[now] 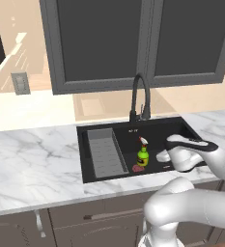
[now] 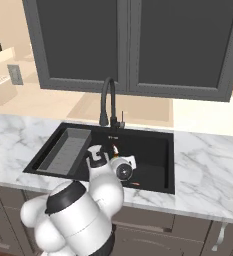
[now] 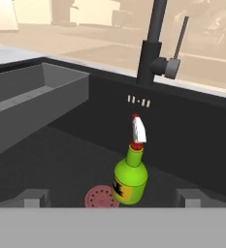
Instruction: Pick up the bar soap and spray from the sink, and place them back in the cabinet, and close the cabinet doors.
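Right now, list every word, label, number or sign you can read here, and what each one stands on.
Nothing here can be read as text.
Spray: its yellow label carries a dark mark, too blurred to read.
Sink: small white marks on the back wall under the faucet, too small to read.
Wall plate: no lettering visible.

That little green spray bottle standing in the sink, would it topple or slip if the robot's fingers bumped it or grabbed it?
Probably tippy: the spray bottle stands upright on a small base, with a narrow neck and nozzle on top, so a push high up could topple it. Its round body might roll across the sink floor if it fell. It looks rigid and smooth, so it may slip; the open fingers should close around the wide body.
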### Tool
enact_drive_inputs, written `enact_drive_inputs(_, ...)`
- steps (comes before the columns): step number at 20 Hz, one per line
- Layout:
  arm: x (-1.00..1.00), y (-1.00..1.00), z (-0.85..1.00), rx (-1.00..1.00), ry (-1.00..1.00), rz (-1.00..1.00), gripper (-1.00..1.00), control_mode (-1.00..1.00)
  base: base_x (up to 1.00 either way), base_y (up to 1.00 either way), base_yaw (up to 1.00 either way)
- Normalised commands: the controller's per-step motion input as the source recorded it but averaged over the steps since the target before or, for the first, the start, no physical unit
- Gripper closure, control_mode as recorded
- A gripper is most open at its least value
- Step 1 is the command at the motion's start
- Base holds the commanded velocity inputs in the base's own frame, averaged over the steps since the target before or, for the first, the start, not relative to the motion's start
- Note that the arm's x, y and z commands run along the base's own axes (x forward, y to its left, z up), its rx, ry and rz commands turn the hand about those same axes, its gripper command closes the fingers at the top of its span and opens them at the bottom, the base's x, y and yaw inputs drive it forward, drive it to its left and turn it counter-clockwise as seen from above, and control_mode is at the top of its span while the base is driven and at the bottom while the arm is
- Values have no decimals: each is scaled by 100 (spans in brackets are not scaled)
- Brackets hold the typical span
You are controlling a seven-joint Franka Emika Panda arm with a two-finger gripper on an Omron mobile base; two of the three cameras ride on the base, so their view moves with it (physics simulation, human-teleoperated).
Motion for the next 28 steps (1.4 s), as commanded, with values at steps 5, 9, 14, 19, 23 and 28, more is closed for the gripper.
enact_drive_inputs(5,17,0,0,0,0,0,-100,-100,0,0,0)
enact_drive_inputs(9,18,0,0,0,0,0,-100,-100,0,0,0)
enact_drive_inputs(14,10,0,-4,0,0,0,-100,-100,0,0,0)
enact_drive_inputs(19,8,0,-10,0,0,0,-100,-100,0,0,0)
enact_drive_inputs(23,10,1,-15,0,0,0,-100,-100,0,0,0)
enact_drive_inputs(28,3,0,-16,0,0,0,-100,-100,0,0,0)
